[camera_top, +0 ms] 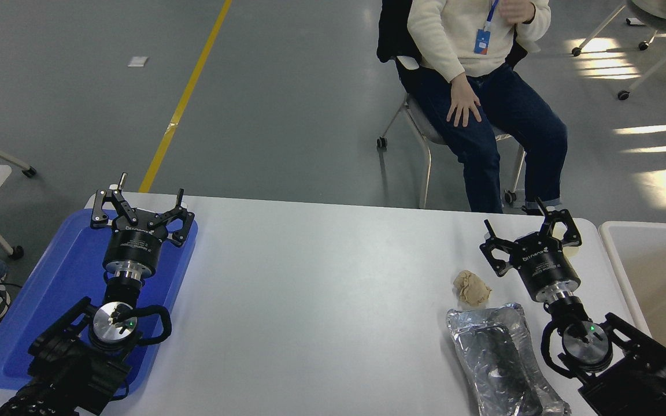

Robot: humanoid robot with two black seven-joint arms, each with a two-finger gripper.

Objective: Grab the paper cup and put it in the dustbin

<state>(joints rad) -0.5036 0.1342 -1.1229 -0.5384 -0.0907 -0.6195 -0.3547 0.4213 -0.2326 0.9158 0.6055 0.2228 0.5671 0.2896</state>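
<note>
Two grippers: both spread wide and holding nothing; left gripper [149, 193] parked over the blue tray [55, 289], right gripper [519, 222] by the table's [310, 289] far right corner.
Paper cup [570, 252]: we only spot a cream sliver just beside the right gripper, the rest is hidden.
Dustbin [613, 242]: at the table's right edge, near the cup.
Handling: we reckon it's feather-light and crushes easily, so pinch softly across the wall below the rim.
</note>
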